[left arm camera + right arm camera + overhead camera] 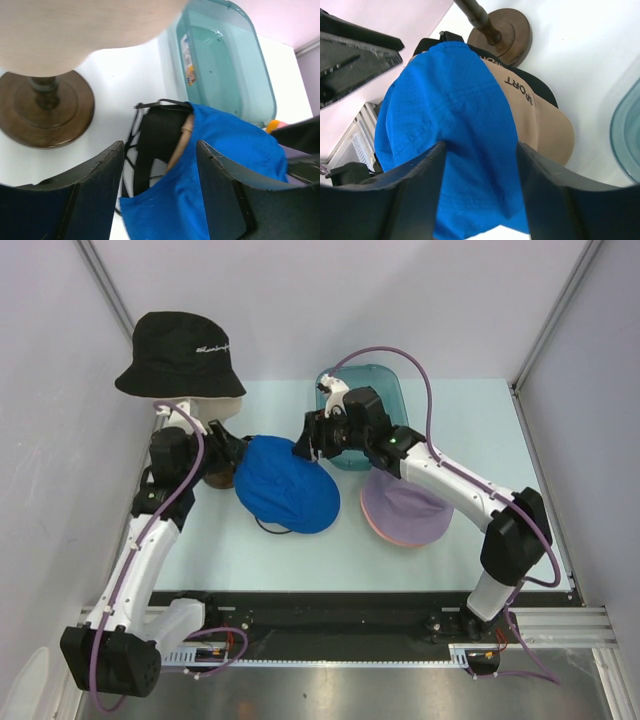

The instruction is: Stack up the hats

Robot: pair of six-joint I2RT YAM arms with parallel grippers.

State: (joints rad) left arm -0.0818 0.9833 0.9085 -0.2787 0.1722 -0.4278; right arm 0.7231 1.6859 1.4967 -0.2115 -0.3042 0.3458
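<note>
Top external view: the blue cap [288,483] is raised above the pale table [250,550], left of centre, with the left gripper [228,452] at its 9 o'clock edge and the right gripper [305,445] at its 12 o'clock edge. The black bucket hat [180,355] sits on the cream mannequin head [75,30] toward 10 o'clock. The lavender bucket hat [405,508] lies just beside the cap at 3 o'clock, and the clear teal bin [365,410] stands at 1 o'clock. In the right wrist view the jaws are spread wide, straddling the blue cap, which lies over a tan cap [547,130] lettered "SPORT"; the stand's wooden base [502,35] is at 12 o'clock. In the left wrist view the jaws are likewise wide, with blue fabric between the fingers [95,190]; I cannot tell whether they touch it.
</note>
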